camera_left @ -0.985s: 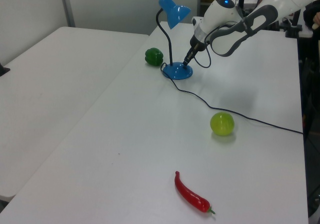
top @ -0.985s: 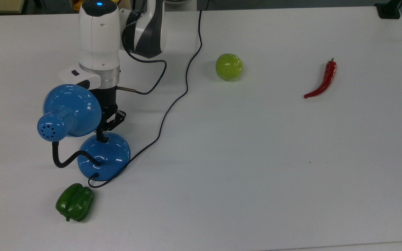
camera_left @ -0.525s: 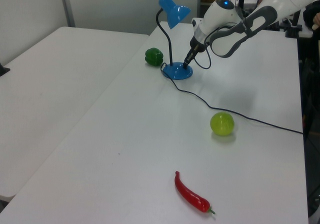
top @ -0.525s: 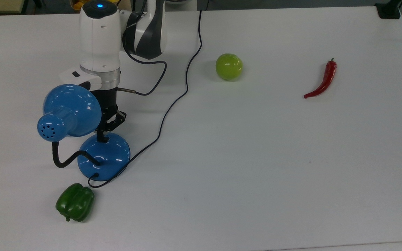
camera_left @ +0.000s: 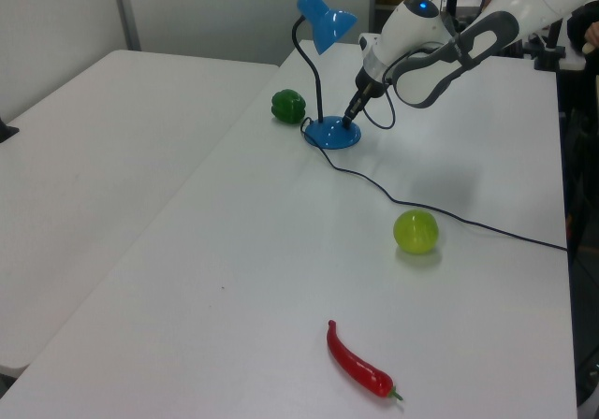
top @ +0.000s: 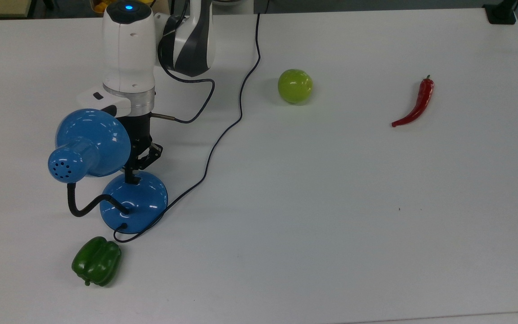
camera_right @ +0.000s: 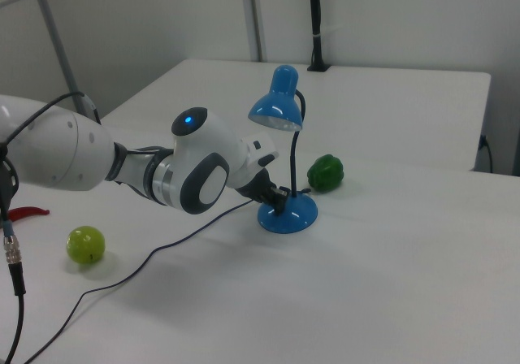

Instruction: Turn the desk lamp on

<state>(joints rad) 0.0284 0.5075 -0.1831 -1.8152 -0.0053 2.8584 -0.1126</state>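
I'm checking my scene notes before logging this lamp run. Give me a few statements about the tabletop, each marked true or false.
1. The gripper tip is down on the desk lamp base. True.
2. The green bell pepper lies beside the red chili. False: they are far apart; the pepper sits near the lamp base.
3. The lime-green ball sits between the lamp and the chili in the top view. True.
4. The lamp shade lies flat on the table. False: it is held up on the gooseneck.
5. The lamp cord passes the ball on the top view's right. False: it passes on the ball's left.
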